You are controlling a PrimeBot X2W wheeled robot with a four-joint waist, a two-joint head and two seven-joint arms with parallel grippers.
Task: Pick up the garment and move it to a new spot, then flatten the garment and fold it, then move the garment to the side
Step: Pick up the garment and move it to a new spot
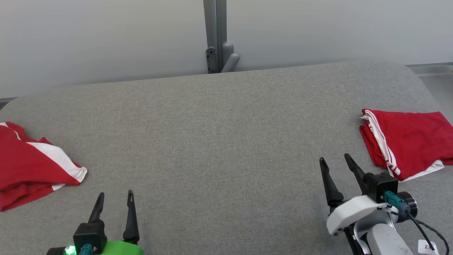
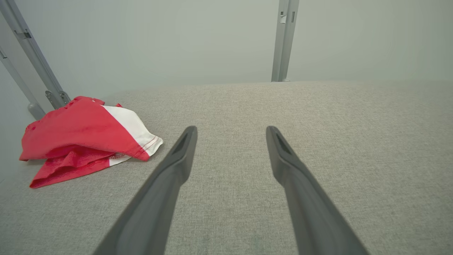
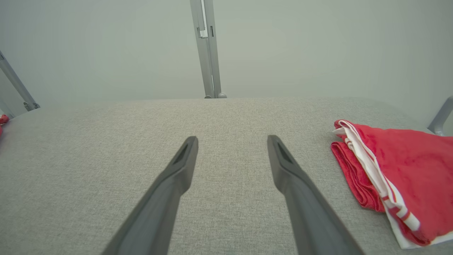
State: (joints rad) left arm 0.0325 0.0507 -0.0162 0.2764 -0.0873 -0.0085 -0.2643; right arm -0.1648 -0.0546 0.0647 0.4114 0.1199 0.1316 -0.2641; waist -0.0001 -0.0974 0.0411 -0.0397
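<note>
A: What does the head view give for the setting?
B: A worktop (image 1: 226,141) covered in grey woven fabric, rounded at its far corners. It stands against a pale wall (image 1: 106,35), with a grey metal post (image 1: 215,35) rising behind the far edge.
A: And the clothes?
B: Two pieces, both red with white. A crumpled garment (image 1: 28,166) lies at the worktop's left edge, toward the far-left corner, partly cut off by the frame. A folded garment (image 1: 410,141) lies at the right edge, its white-striped side facing the middle.
A: The grippers?
B: The left gripper (image 1: 116,193) is near the front edge with its fingers spread wide. The crumpled garment is near it on its left, not touching. The right gripper (image 1: 334,157) is likewise wide, near the folded garment's front-left corner but apart from it.
A: Left wrist view?
B: The left gripper (image 2: 230,129) holds its fingers wide apart over bare grey fabric. The crumpled garment (image 2: 78,131) sits left of the left finger, near its tip but clear of it. It is a rumpled red heap with a white panel and stitched hem turned toward the gripper.
A: Right wrist view?
B: The right gripper (image 3: 232,138) is wide as well. The folded garment (image 3: 410,163) lies right of the right finger, apart from it. It shows stacked red layers, with a fold and white stripes along its left side. A red sliver of the crumpled garment (image 3: 2,120) shows at the worktop's far left edge.
</note>
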